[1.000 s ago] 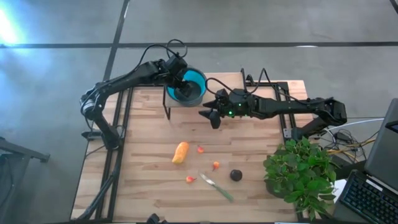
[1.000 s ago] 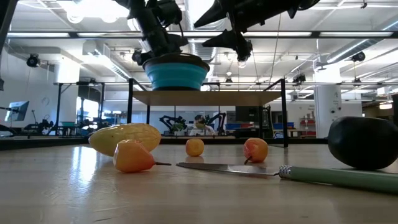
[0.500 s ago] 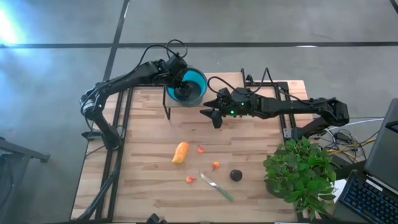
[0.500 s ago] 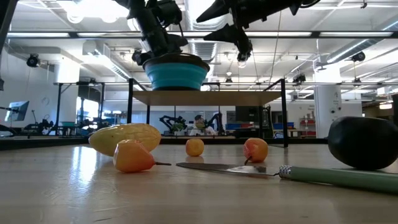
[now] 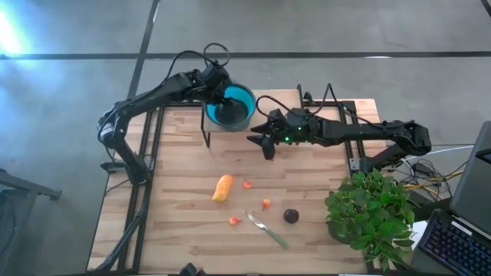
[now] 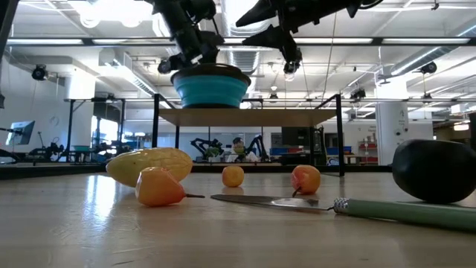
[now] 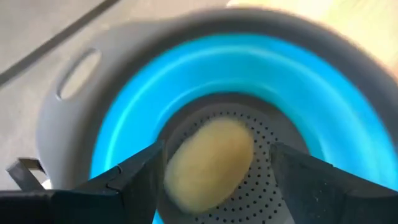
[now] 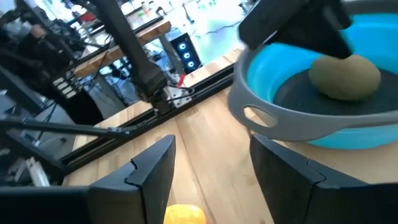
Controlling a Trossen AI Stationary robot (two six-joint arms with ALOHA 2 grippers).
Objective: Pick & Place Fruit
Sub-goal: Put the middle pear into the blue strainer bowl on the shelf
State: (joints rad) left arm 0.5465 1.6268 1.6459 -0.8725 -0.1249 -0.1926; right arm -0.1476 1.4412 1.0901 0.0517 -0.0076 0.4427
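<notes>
An olive-green oval fruit [image 7: 208,162] [image 8: 345,74] lies on the grey perforated bottom of the blue bowl [image 5: 244,103] [image 6: 210,85] at the table's far side. My left gripper [image 5: 219,90] [image 7: 216,152] hovers open just above it, with a finger on either side. My right gripper [image 5: 257,142] [image 8: 211,155] is open in the air just right of the bowl. On the table nearer me lie the orange-yellow fruit [image 5: 222,187] [image 6: 149,164], a dark round fruit [image 5: 291,216] [image 6: 435,171] and three tiny red-orange ones [image 5: 247,184] [image 5: 266,204] [image 5: 235,221].
A knife with a slim green handle [image 5: 268,231] [image 6: 401,212] lies between the red-orange pieces and the dark fruit. A potted plant [image 5: 372,215] stands at the table's right near corner. Bare wood [image 5: 176,153] stretches along the left side.
My left gripper has drawn up and back a little from the bowl toward the far edge, so more of the blue inside shows. The fruit on the table has stayed where it was.
</notes>
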